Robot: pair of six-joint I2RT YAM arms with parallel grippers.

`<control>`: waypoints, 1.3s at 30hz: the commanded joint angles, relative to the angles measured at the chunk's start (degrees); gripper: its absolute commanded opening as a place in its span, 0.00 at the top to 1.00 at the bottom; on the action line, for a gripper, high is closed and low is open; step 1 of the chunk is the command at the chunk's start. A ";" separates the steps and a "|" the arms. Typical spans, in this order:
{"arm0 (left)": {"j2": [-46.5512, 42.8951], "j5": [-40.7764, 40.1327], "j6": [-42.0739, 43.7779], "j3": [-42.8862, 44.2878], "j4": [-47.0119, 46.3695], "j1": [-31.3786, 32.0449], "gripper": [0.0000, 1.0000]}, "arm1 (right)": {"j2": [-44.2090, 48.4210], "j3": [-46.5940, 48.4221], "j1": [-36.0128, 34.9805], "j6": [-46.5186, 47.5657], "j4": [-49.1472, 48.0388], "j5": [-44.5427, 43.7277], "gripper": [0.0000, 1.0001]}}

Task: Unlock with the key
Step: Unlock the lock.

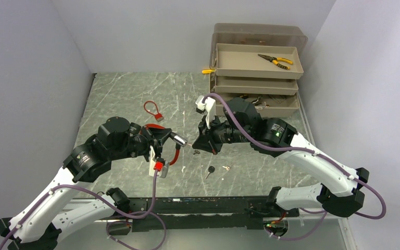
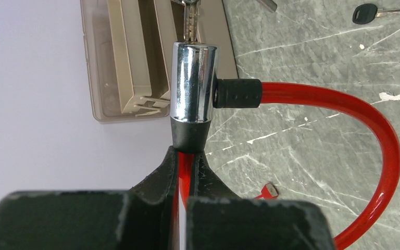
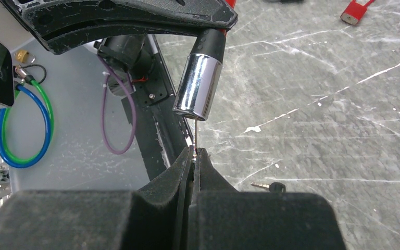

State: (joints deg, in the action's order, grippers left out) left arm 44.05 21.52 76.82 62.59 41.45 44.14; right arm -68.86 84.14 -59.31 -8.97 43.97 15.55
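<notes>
Two arms: meeting mid-table in the top view, left gripper [image 1: 164, 136] reaching in from 8 o'clock, right gripper [image 1: 202, 140] from 4 o'clock.
Left gripper: clenched on the red cable [image 2: 380, 135] just below the chrome lock cylinder [image 2: 192, 83], keyway end turned towards the right arm.
Right gripper: pinched on the key [image 3: 195, 136], blade pointing to 12 o'clock in its wrist view.
Key position: tip at the cylinder's keyway face; most of the blade shows outside, depth unclear.
Done: lock held off the table [image 1: 125, 94], key in hand and lined up.
Remaining: by my reading, push the blade home, turn it, then free the cable end [image 2: 237, 92], which sits plugged into the cylinder.
Elsewhere: spare keys [image 1: 210, 170] lie at 6 o'clock.
</notes>
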 commanded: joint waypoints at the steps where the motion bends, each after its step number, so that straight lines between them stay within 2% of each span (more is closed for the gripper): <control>1: -0.61 0.79 0.18 1.39 -2.69 0.32 1.00 | 0.75 0.25 -0.28 0.88 -3.64 -0.12 1.00; 39: -0.44 0.11 -0.17 1.46 -3.81 1.18 1.00 | 1.50 -1.98 -0.21 0.01 -7.07 0.53 1.00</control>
State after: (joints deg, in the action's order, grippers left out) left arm 44.03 19.84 76.86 62.59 41.50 44.69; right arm -68.84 81.84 -59.31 -8.99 41.85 15.59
